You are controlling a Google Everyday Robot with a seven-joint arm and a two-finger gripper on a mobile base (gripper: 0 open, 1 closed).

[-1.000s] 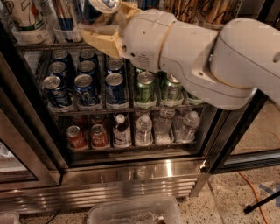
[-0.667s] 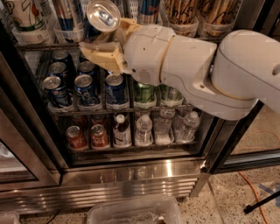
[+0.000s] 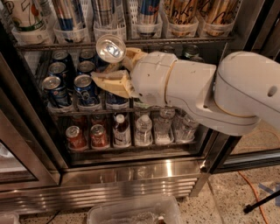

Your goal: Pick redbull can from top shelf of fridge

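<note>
The fridge [image 3: 131, 175] stands open in front of me. Its top shelf [image 3: 175, 41] is a dark wire rack carrying clear lane trays of tall cans. My gripper [image 3: 110, 64] is just below and in front of that rack, with tan fingers [image 3: 109, 82] shut on the redbull can [image 3: 110, 48]. The can is tilted so that its silver pull-tab lid faces the camera. It is off the shelf and in front of the lane trays. More slim blue-and-silver cans [image 3: 148, 12] stand in the trays above. My white arm [image 3: 197, 92] crosses the middle shelf from the right.
Short dark-blue cans [image 3: 85, 87] and green cans [image 3: 190, 51] fill the middle rack. Red cans [image 3: 76, 136] and bottles [image 3: 143, 129] stand on the bottom rack. A clear plastic bin [image 3: 135, 212] sits on the floor. An orange cable [image 3: 251, 190] lies at the right. A silver door frame [image 3: 26, 127] stands at the left.
The gripper has drawn back from the top shelf with the can, moving right and down toward the camera. The can's lid now shows fully in front of the rack.
</note>
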